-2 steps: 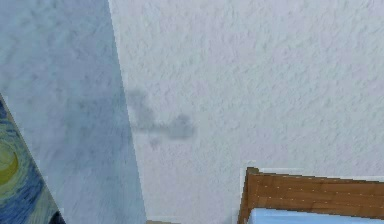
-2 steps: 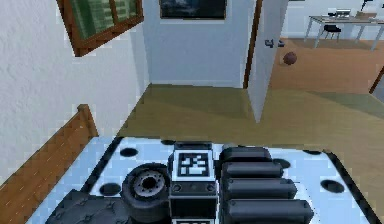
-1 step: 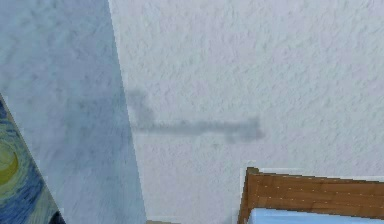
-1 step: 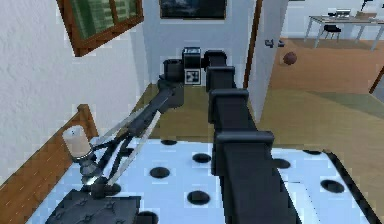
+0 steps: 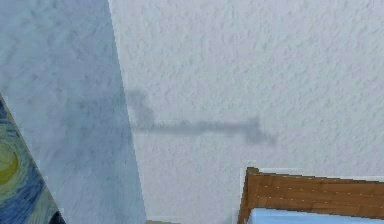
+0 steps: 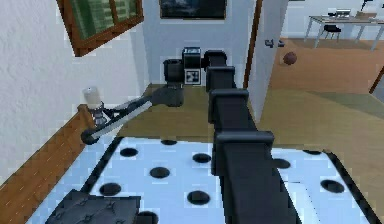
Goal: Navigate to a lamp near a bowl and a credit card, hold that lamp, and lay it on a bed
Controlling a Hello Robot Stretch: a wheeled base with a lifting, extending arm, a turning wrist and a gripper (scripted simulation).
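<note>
Delivery stage, viewed from beside the bed (image 6: 182,148). The arm (image 6: 238,135) reaches out across the bed's white, black-spotted top, so that its load is over the mattress rather than the floor; the gripper (image 6: 90,132) points toward the wooden headboard (image 6: 45,170); at its far end hangs a small pale-topped thing on a dark stalk, taken to be the lamp (image 6: 93,99), clear of the bed and therefore held; whether the fingers (image 6: 128,115) stand apart or together cannot be told. Ahead: a white wall (image 5: 250,70); the headboard (image 5: 15,172) at its foot. Judged next: lower the lamp well inside the edge, lest it roll off.
</note>
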